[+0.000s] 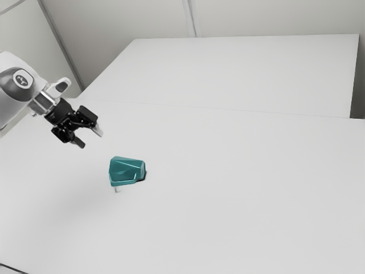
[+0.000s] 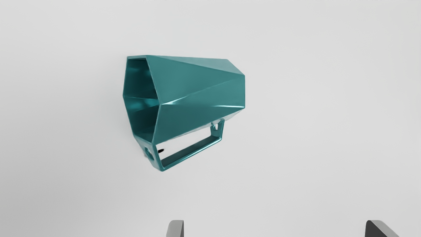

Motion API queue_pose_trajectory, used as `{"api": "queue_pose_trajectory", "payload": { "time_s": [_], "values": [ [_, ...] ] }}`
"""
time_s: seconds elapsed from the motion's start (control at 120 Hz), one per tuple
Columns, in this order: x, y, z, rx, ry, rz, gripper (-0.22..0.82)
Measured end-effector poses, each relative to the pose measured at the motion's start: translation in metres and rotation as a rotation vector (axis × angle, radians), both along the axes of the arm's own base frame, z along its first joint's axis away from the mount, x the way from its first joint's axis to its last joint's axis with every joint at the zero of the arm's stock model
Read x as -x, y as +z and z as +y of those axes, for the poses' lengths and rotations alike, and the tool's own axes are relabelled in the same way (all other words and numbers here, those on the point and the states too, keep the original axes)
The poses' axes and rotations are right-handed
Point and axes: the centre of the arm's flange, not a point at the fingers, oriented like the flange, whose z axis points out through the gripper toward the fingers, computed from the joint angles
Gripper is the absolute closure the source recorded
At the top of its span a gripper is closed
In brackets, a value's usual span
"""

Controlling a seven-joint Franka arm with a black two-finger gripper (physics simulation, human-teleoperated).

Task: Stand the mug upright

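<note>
Mug point(image 1: 126, 170) lying on its side on the white bench point(image 1: 239, 188), apart from my pincer point(image 1: 91, 138), whose fingers point(image 2: 176, 229) stand wide. In the wrist view I observe the teal, faceted wall, the open mouth point(image 2: 141, 98) and the handle point(image 2: 192, 151), which projects on the side nearer my fingertips.

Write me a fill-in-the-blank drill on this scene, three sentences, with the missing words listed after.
1. The mug is not upright but lies on its ____.
2. The number of mugs on the table is ____.
3. The gripper is not shut but ____.

Missing words, in order: side; one; open.
</note>
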Motion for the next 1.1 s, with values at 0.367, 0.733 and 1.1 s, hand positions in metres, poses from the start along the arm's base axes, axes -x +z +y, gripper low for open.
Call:
{"api": "queue_pose_trajectory", "payload": {
  "time_s": [0.367,0.733,1.1],
  "values": [
    [-0.006,-0.052,0.017,0.087,0.028,-0.081,0.00],
    [-0.007,-0.095,0.037,0.197,0.086,-0.083,0.00],
    [-0.009,-0.131,0.047,0.244,0.108,-0.015,0.00]
  ]
}}
